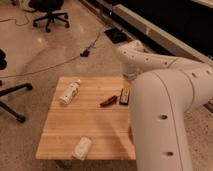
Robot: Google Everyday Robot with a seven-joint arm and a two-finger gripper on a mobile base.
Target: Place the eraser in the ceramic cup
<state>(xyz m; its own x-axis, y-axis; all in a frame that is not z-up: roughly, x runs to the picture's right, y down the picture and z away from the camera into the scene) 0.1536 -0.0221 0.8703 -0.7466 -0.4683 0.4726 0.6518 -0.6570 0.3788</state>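
The eraser point(123, 96), a small flat black block, lies on the wooden table point(85, 120) near its right side, partly against the edge of my arm. A dark red pepper-like object point(108, 101) lies just left of it. The ceramic cup is hidden behind my arm. My white arm point(160, 100) fills the right of the camera view and covers the table's right part. The gripper is out of view, hidden behind the arm.
A white bottle with a label point(69, 92) lies at the table's back left. A crumpled whitish item point(82, 148) lies near the front edge. An office chair point(48, 12) and cables point(87, 51) are on the floor behind. Chair legs point(12, 100) stand at the left.
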